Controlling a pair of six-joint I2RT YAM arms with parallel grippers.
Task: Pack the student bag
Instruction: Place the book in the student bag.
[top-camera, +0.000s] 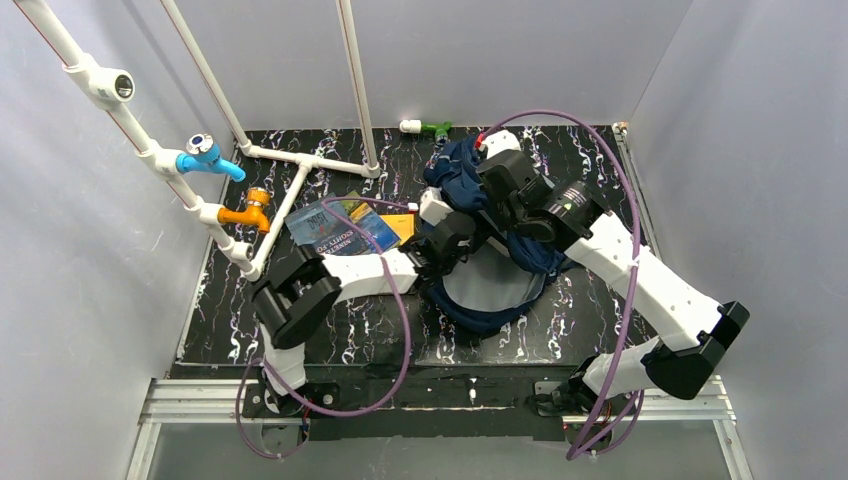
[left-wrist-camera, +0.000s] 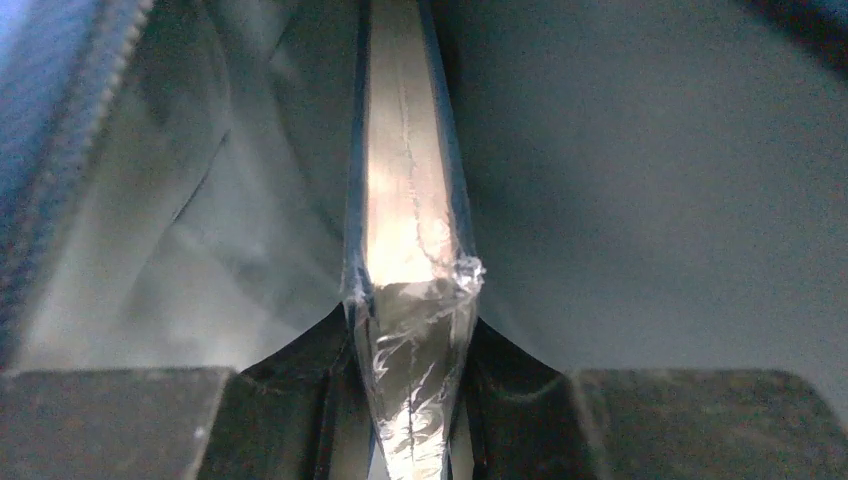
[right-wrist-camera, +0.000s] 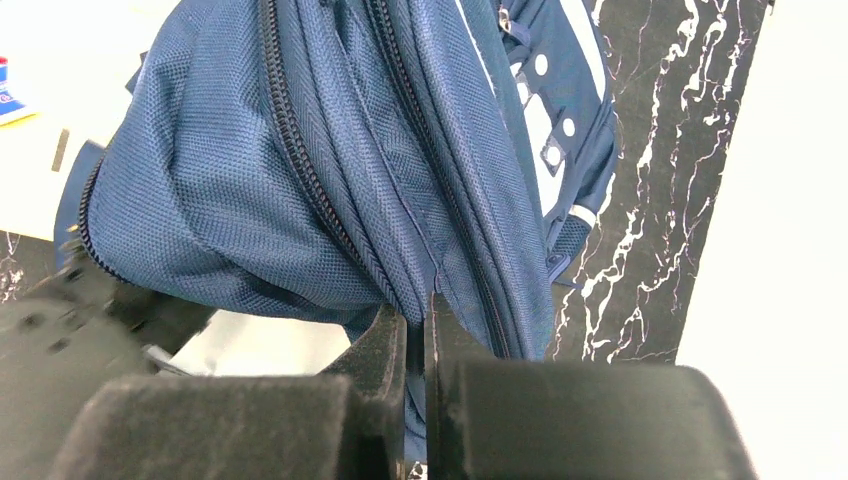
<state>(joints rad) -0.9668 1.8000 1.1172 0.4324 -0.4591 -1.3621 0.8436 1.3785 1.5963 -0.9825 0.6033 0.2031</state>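
Observation:
The student bag (top-camera: 495, 300) is a navy backpack lying mid-table, its mouth open and grey lining showing. My left gripper (top-camera: 447, 243) reaches into the opening from the left. In the left wrist view it (left-wrist-camera: 415, 400) is shut on a thin plastic-wrapped book (left-wrist-camera: 405, 180), seen edge-on and standing inside the grey lining (left-wrist-camera: 640, 200), with the zip edge (left-wrist-camera: 60, 150) at left. My right gripper (top-camera: 503, 185) is above the bag's far side. In the right wrist view it (right-wrist-camera: 415, 325) is shut on a fold of the bag's navy fabric (right-wrist-camera: 300, 170) beside the zips, holding it up.
Two blue books (top-camera: 338, 228) and a yellow item (top-camera: 402, 225) lie left of the bag. A white pipe frame (top-camera: 300, 160) with a blue tap (top-camera: 208, 156) and an orange tap (top-camera: 250, 210) stands at the left. A green and white object (top-camera: 426, 127) lies at the back edge.

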